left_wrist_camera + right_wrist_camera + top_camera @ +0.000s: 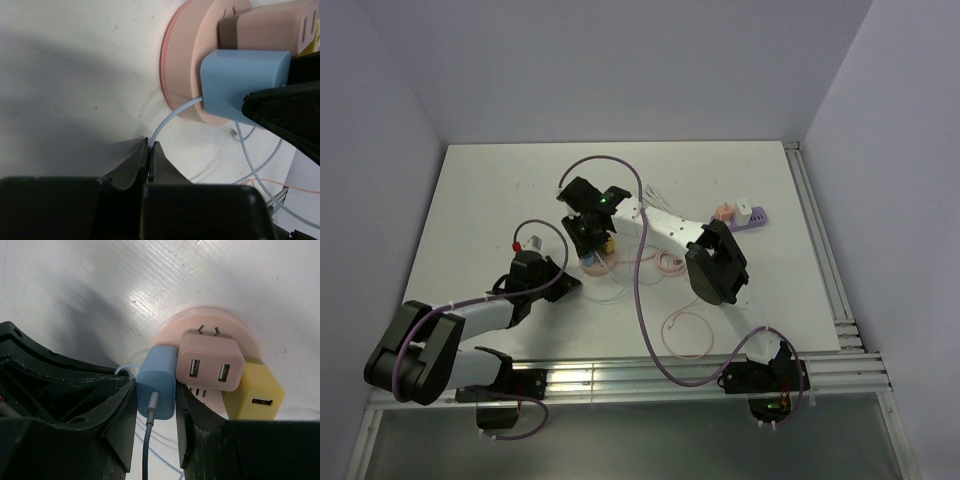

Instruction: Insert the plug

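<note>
My right pincer (156, 397) clamps the blue charger (157, 380) on the pink hub (212, 313) beside a pink adapter (210, 362) and a yellow adapter (252, 395); my left pincer (150, 152) pinches its cable (171, 112).

We see the right gripper (590, 238) reached across the white table (470, 200) to its middle, low over a pink round base (592, 264), with a yellow plug (608, 243) just beside it. The left gripper (563, 283) is near, by a thin pale cable (610, 297). A purple power strip (756, 217) lies well apart, on the right.
</note>
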Motion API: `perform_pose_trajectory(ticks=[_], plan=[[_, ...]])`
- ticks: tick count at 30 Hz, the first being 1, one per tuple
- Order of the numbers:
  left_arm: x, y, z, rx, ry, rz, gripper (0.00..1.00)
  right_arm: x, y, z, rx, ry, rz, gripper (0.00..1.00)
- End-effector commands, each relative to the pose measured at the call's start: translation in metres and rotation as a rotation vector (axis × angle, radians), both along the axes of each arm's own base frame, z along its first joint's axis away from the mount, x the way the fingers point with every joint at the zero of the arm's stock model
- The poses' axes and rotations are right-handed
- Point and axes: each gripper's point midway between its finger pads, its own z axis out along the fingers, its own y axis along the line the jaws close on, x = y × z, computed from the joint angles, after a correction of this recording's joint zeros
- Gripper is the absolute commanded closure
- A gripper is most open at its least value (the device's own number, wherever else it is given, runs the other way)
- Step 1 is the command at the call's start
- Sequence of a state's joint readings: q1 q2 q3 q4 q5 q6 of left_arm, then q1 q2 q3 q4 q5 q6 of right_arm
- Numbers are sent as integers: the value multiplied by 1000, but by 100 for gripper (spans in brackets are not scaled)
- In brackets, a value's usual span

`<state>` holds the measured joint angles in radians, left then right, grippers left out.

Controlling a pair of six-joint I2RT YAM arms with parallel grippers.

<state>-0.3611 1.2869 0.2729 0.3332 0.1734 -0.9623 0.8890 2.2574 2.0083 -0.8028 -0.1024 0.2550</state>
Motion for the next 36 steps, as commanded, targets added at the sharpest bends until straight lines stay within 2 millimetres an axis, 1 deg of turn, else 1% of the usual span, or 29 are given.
perform_pose_trajectory(ticks=[1,3,4,5,8,9,10,12,13,16,19,21,22,25,27,28,31,32,34,36], plan=[[-10,-1,-4,6,4,-36,100,-6,-9,-15,-31,71,-11,100],[-17,0,-6,16,20,-39,100,-8,-8,-13,-20,88,-12,100],[-18,0,-3,15,10,-40,100,-10,-7,-12,-4,102,-4,100],[-22,1,-5,29,25,-44,100,-12,-5,-10,20,125,3,100],[-28,0,0,32,15,-54,100,-5,-11,-7,3,117,-24,100],[-33,0,-2,35,29,-61,100,-4,-12,-10,-4,118,-29,100],[-34,-1,3,26,14,-65,100,-3,-13,-9,-7,119,-34,100],[-40,-6,6,5,12,-84,100,-1,-15,-11,-15,114,-41,100],[-43,-12,13,-25,-3,-110,100,-2,-16,-14,-20,118,-43,100],[-53,-25,24,-85,-12,-151,100,1,-19,-16,-32,107,-62,100],[-59,-32,33,-103,-23,-178,100,4,-20,-17,-58,76,-77,100],[-65,-37,37,-114,-28,-199,100,2,-20,-20,-86,60,-79,100],[-68,-37,37,-112,-21,-203,100,3,-22,-22,-107,46,-86,100],[-74,-34,34,-104,-13,-196,100,1,-24,-33,-165,11,-97,100],[-76,-31,32,-99,-16,-188,100,-5,-24,-45,-194,11,-93,100],[-77,-31,31,-97,-15,-185,100,-4,-26,-50,-219,-5,-100,100],[-78,-28,29,-92,-12,-178,100,-10,-32,-73,-283,0,-101,100],[-78,-28,29,-93,-15,-176,100,-11,-36,-86,-318,0,-104,100],[-78,-28,29,-93,-17,-177,100,-16,-41,-101,-354,9,-101,100],[-79,-29,29,-95,-14,-184,100,-22,-49,-123,-402,26,-97,100]])
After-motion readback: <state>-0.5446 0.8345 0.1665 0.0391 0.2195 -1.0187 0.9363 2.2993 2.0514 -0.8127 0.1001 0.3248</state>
